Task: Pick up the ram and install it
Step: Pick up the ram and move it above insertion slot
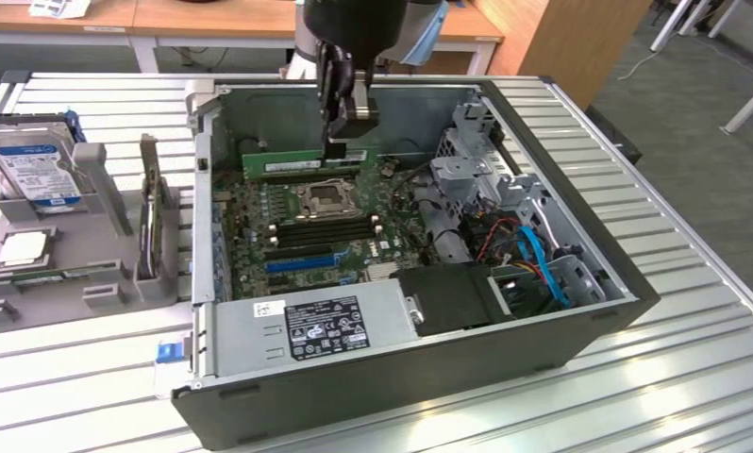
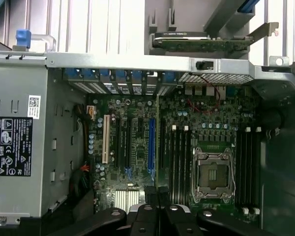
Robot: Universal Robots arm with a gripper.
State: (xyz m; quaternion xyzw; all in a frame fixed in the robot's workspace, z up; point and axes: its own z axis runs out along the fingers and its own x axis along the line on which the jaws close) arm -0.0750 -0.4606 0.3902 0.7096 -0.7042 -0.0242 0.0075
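in the exterior view, the hard drive (image 1: 43,172) stands in the grey tray (image 1: 106,294) at nine o'clock from the open computer case (image 1: 409,396), with the expansion card (image 1: 151,208) upright beside the case. farther right, the ram (image 1: 279,166), a long green stick, shows near twelve o'clock from the processor socket (image 1: 328,199), and the blue slot (image 1: 304,264) lies near seven o'clock from that socket. the gripper (image 1: 335,149) points down, its fingers closed on the ram, gripping it by its long edge.
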